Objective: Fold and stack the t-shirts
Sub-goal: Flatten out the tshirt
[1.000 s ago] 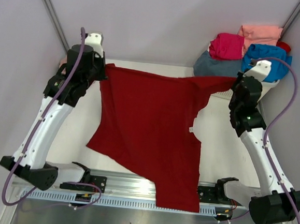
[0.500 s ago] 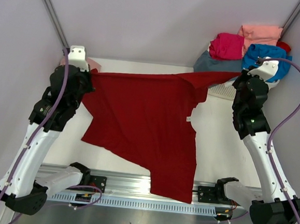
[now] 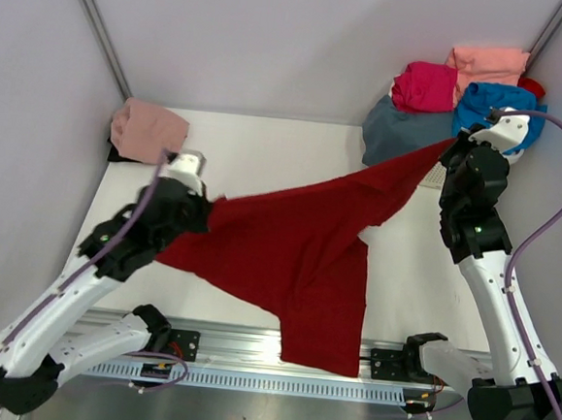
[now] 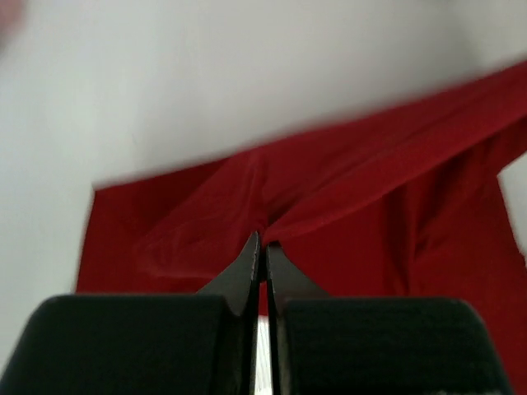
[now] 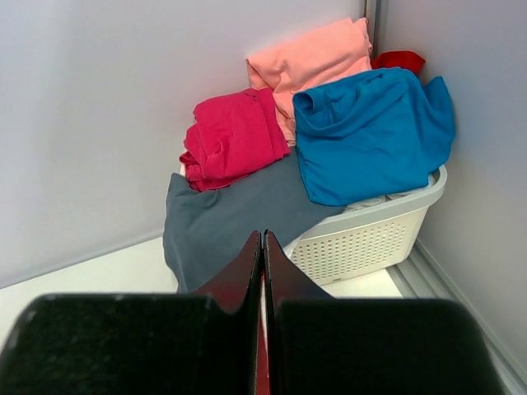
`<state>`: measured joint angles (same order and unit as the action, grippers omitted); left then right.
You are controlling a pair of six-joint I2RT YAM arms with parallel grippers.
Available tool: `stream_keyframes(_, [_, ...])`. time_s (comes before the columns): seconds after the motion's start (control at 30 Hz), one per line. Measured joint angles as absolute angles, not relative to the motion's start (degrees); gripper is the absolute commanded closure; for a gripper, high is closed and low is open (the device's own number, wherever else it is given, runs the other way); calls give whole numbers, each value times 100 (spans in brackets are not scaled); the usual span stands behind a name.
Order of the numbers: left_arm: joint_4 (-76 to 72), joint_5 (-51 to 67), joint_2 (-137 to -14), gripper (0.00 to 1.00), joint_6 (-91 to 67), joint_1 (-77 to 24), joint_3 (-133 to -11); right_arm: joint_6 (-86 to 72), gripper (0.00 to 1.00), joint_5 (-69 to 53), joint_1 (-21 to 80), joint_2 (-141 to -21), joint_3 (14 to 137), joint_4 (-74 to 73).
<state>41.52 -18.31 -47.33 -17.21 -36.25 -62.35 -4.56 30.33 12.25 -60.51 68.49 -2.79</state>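
The large dark red t-shirt [image 3: 297, 250] hangs stretched between my two grippers, and its lower part drapes over the table's near edge. My left gripper [image 3: 203, 212] is shut on its left edge, well above the left middle of the table; the left wrist view shows the cloth [image 4: 370, 206] pinched at the fingertips. My right gripper [image 3: 453, 151] is shut on the shirt's far right corner, high beside the basket; a red strip shows between its jaws. Magenta [image 5: 230, 136], salmon [image 5: 313, 53], bright blue [image 5: 370, 132] and slate grey-blue [image 5: 222, 218] t-shirts are piled in the basket. A dusty pink folded t-shirt [image 3: 148, 129] lies at the far left.
The white lattice basket [image 5: 370, 234] stands in the far right corner against the walls. A metal rail [image 3: 249, 363] runs along the near edge between the arm bases. Grey walls close in the left, back and right sides.
My left gripper has swung from the far left corner down and towards the table's middle, dragging the shirt's left edge with it and uncovering the pink shirt. The right gripper has barely moved.
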Motion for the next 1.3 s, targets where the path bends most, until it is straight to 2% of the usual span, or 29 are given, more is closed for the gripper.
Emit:
stream_keyframes(0.27, [5015, -1527, -5793, 99, -3288, -4880, -4766, -499, 100, 2936, 1227, -6121, 6847, -392])
stream_keyframes(0.47, [4950, -1269, -6659, 99, -3667, -5516, -4683, -563, 100, 2851, 1245, -6302, 6831, -576])
stream_keyframes(0.5, [4906, -1236, -6840, 96, -3669, -5599, -4700, -563, 100, 2838, 1258, -6318, 6829, -582])
stream_keyframes(0.53, [4873, -1181, -7008, 85, -3664, -5701, -4740, -563, 100, 2834, 1269, -6324, 6829, -582])
stream_keyframes(0.57, [4834, -1131, -7153, 66, -3629, -5804, -4786, -563, 100, 2832, 1275, -6324, 6829, -585])
stream_keyframes(0.6, [4803, -1074, -7269, 33, -3570, -5905, -4842, -563, 100, 2834, 1278, -6324, 6829, -574])
stream_keyframes(0.7, [4722, -913, -7413, 20, -3529, -6152, -5000, -558, 100, 2858, 1278, -6324, 6829, -554])
stream_keyframes(0.8, [4626, -827, -7393, 1, -3439, -6241, -5124, -558, 100, 2864, 1280, -6324, 6829, -545])
stream_keyframes(1.3, [4550, -1828, -7282, 1, -3704, -6248, -5140, -556, 100, 2869, 1415, -6324, 6829, -530])
